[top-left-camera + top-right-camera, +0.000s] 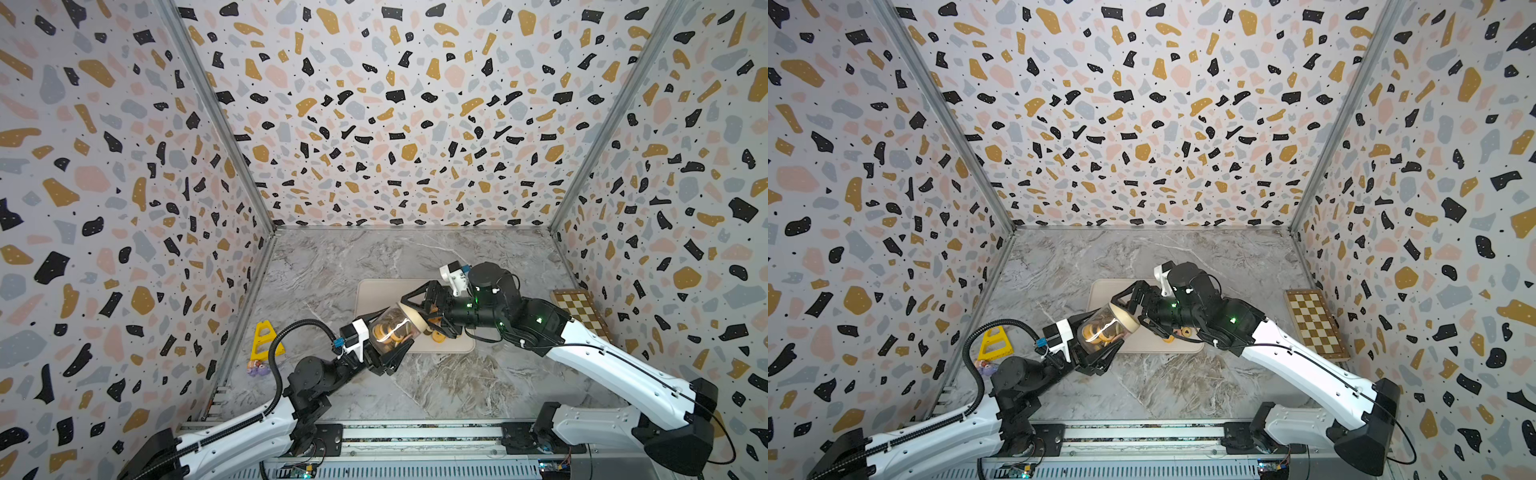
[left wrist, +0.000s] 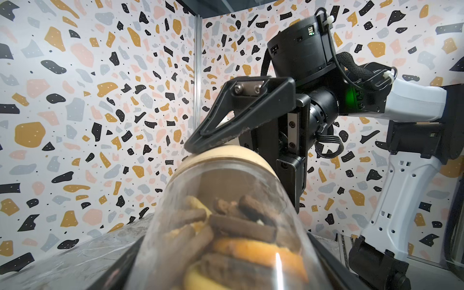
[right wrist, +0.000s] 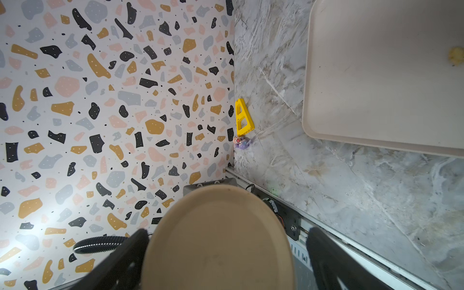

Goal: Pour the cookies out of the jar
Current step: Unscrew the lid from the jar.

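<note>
My left gripper [image 1: 388,345] is shut on a clear jar [image 1: 392,326] and holds it tilted above the near left corner of a beige tray [image 1: 380,291]. Brown and orange cookies [image 2: 241,231] fill the jar. A beige lid [image 1: 415,316] closes its mouth, which points toward my right gripper [image 1: 430,316]. That gripper is open with its fingers on either side of the lid [image 3: 218,238]. One finger [image 2: 226,125] rests on the lid's rim, and the other stands a little apart. Several orange and brown cookies [image 1: 437,336] lie on the tray under the right gripper.
A yellow triangular frame [image 1: 266,338] and a small purple toy [image 1: 257,368] lie by the left wall. A folded chessboard [image 1: 579,313] lies flat by the right wall. Patterned walls close in three sides, and a metal rail [image 1: 415,434] runs along the front.
</note>
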You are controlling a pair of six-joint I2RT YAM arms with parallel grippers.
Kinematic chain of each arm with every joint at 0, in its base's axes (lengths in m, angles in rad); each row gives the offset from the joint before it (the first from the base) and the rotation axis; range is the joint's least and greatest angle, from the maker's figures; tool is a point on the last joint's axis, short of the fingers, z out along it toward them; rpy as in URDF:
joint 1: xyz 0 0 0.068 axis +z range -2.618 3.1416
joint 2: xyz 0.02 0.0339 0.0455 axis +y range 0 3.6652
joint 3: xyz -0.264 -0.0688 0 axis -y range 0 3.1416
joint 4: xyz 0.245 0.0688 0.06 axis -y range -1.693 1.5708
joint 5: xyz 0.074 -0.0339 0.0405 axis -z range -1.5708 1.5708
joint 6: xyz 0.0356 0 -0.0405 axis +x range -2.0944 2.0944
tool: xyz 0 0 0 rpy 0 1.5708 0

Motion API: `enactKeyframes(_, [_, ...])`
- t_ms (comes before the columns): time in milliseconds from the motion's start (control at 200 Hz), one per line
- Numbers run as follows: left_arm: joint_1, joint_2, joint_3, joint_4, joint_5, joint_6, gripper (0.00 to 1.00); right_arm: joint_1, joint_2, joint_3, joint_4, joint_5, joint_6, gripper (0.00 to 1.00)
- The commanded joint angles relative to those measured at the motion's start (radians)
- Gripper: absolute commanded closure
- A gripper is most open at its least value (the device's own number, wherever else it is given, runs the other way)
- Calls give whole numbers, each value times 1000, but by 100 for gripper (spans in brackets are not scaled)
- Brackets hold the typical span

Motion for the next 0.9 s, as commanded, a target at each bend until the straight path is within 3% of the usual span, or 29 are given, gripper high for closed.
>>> enactKeyframes(0, [-3, -30, 41, 167, 3, 17, 100, 9, -17, 4, 23, -6, -17, 1])
enactKeyframes(491, [-2, -16, 53, 195, -6, 15, 100, 53, 18, 27, 90, 4, -20, 0])
enactKeyframes(671, [-2, -21, 53, 200, -11, 11, 100, 54, 4, 11, 119, 20, -24, 6])
enactKeyframes(896, [-3, -18, 41, 227, -15, -6, 100, 54, -2, 7, 162, 25, -34, 0])
